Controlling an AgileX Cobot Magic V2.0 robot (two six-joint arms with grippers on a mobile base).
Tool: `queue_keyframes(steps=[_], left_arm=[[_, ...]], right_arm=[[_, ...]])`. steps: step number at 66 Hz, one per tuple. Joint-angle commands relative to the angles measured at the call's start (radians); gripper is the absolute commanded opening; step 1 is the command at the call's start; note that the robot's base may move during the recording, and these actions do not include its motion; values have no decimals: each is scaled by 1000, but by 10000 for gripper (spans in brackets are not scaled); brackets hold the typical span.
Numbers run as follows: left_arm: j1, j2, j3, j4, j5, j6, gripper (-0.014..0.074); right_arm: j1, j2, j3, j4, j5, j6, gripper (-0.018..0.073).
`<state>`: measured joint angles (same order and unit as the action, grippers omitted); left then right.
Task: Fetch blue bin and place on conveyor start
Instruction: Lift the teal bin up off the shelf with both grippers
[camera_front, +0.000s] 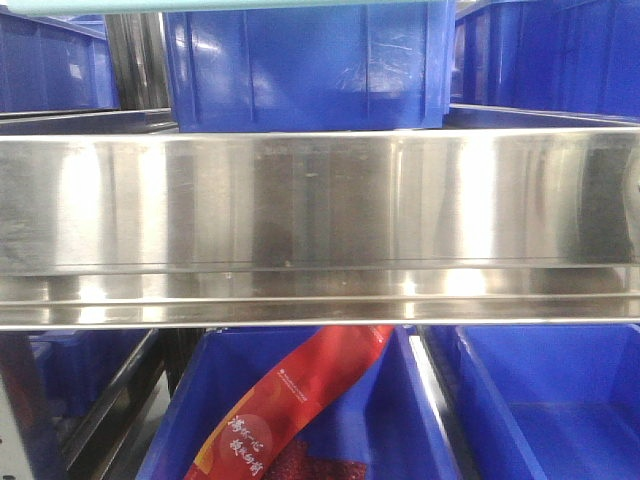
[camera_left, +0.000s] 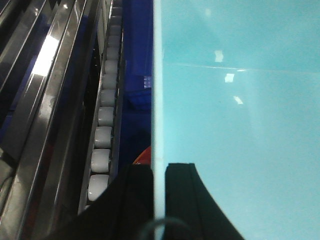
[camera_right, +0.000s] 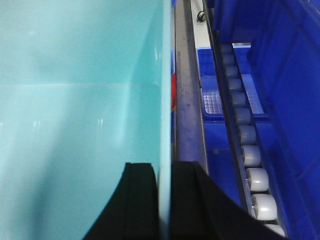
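Observation:
The blue bin is a pale cyan tub; its inside fills the right of the left wrist view (camera_left: 240, 125) and the left of the right wrist view (camera_right: 75, 115). A thin strip of its edge shows at the top of the front view (camera_front: 200, 5). My left gripper (camera_left: 159, 167) is shut on the bin's left rim, one black finger (camera_left: 182, 195) inside and one outside. My right gripper (camera_right: 164, 167) is shut on the bin's right rim in the same way. The conveyor start is out of view.
A shiny stainless-steel shelf rail (camera_front: 320, 230) spans the front view at close range. Dark royal-blue bins stand above it (camera_front: 300, 65) and below it (camera_front: 540, 400); one lower bin holds a red packet (camera_front: 290, 400). Rows of white rollers (camera_left: 102, 130) (camera_right: 247, 145) run beside the tub.

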<state>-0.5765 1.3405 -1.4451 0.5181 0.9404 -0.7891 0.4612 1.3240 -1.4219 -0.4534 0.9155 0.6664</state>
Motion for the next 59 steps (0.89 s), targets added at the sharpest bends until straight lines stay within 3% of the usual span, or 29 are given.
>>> queue_keyframes(steps=[1,59], left_arm=[[-4,-11,-6,30,-24,-8,-111],[-4,-11,-6,30,-24,-8,-111]], right_arm=[[1,-11,0,-41,-27,-3,-160],[1,-10,0,-41,-40,-3,-160]])
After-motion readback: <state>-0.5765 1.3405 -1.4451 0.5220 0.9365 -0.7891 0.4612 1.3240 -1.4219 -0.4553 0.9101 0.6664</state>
